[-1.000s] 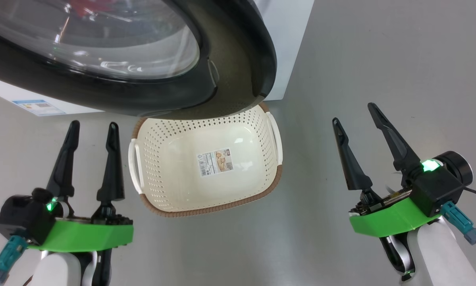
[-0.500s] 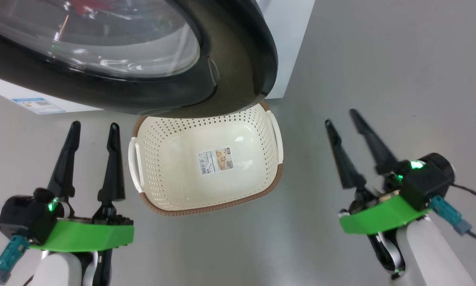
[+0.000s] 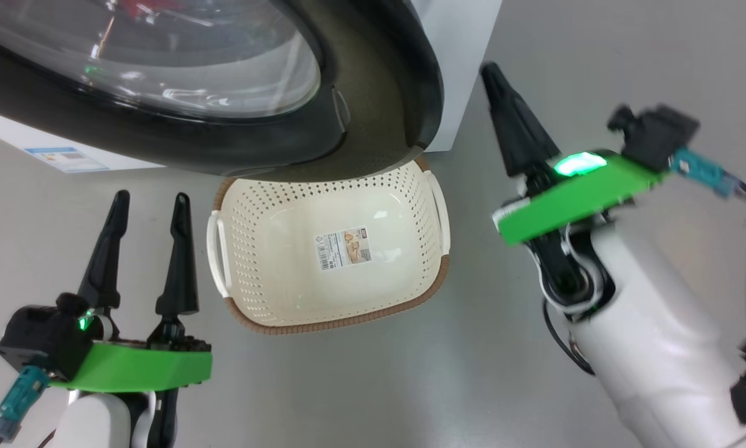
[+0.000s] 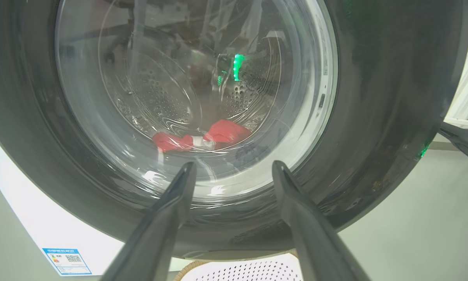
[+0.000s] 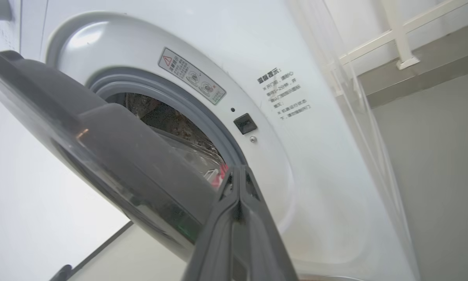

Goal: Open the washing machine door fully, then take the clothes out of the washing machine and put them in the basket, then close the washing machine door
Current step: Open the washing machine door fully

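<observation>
The washing machine door [image 3: 360,87] with its black rim and glass bowl hangs ajar over the basket [image 3: 329,249], which sits on the floor with nothing in it. Red clothes [image 4: 202,138] show through the glass, lying in the steel drum. My left gripper [image 3: 149,202] stands open at the lower left, left of the basket, pointing at the door [image 4: 374,97]. My right gripper [image 3: 492,71] is shut on nothing, raised to the right of the door's free edge beside the white washing machine [image 3: 456,74]. In the right wrist view its tips [image 5: 238,169] point at the gap between door [image 5: 112,156] and grey ring [image 5: 187,101].
Grey floor [image 3: 628,62] stretches right of the machine. A white railing [image 5: 397,35] stands beyond the machine's side. A blue label [image 3: 65,157] marks the machine's lower front.
My right gripper has shut and risen from the lower right towards the door's free edge, its wrist rolling over. The left arm has stayed put. The camera shifted slightly.
</observation>
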Robot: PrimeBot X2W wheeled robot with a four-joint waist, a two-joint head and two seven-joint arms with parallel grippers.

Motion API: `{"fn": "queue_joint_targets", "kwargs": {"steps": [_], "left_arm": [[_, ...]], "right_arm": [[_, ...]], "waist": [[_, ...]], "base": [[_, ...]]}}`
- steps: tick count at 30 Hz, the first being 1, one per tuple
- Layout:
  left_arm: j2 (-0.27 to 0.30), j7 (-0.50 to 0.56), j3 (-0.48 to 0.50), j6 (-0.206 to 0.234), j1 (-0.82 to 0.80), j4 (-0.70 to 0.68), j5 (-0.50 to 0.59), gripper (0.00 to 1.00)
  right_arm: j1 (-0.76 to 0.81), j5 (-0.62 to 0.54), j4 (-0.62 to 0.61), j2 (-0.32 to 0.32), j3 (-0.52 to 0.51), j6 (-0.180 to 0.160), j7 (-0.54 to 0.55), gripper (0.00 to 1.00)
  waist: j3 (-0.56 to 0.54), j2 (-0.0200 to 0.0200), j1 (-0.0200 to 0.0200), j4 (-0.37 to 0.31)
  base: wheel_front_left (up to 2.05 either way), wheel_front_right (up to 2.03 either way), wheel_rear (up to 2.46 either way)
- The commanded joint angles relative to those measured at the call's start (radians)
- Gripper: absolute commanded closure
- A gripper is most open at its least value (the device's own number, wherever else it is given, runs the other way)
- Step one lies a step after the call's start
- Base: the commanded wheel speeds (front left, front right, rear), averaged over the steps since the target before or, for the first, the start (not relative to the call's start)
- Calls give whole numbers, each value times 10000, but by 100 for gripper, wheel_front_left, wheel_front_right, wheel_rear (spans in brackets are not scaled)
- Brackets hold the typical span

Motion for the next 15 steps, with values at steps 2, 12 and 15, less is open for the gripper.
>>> {"fn": "queue_joint_targets", "kwargs": {"steps": [2, 12, 15], "left_arm": [[179, -49, 245, -56, -110, -236, 27, 0], [156, -49, 164, -56, -216, -252, 12, 0], [152, -49, 137, -56, -251, -236, 27, 0]], "right_arm": [[-480, 1285, -158, 160, 281, 62, 489, 100], [-2436, 6808, 807, -241, -341, 62, 4933, 100], [-3025, 7821, 1164, -273, -555, 62, 6293, 100]], "waist": [[10, -1, 0, 73], [191, -1, 0, 308], [255, -1, 0, 340]], "base": [[0, 0, 0], [0, 0, 0], [0, 0, 0]]}}
